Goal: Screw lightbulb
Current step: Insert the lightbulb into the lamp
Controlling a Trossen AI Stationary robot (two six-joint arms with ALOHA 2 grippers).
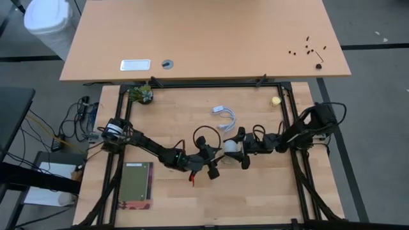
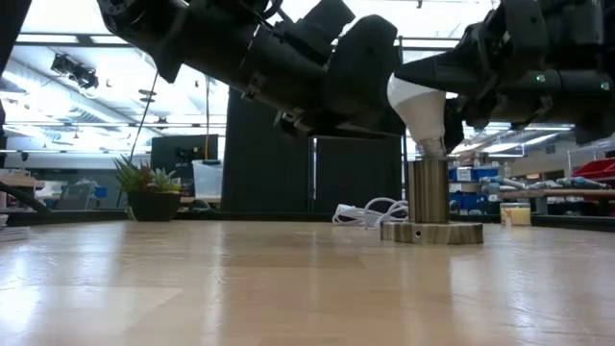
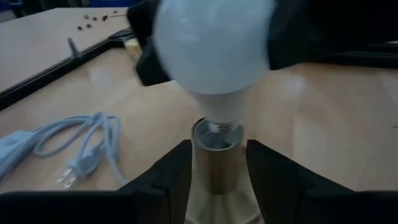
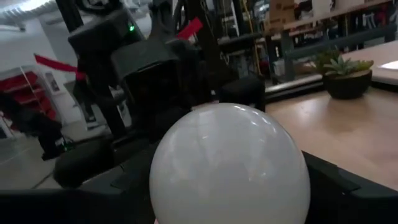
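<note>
The white frosted lightbulb stands a little tilted, with its grey screw base at the mouth of the brass socket. The socket rises from a round disc base resting on the wooden table. My right gripper comes from the table's right and is shut on the bulb's globe. My left gripper comes from the left and is part open, short of the socket's column. My left gripper holds nothing, its two fingers near the socket's upright column. It comes roughly level from the table's left. The socket stands upright on its disc base on the table. My right gripper holds the bulb's rounded globe between its two fingers, coming roughly level from the table's right. The bulb is base down and slightly tilted, with its screw base at the socket's mouth.
The socket's white cord and plug lie just beyond the socket toward the far edge. A small potted plant stands far left, a yellowish cup far right, and a green-covered pad near left. Black frame rails border the work area.
</note>
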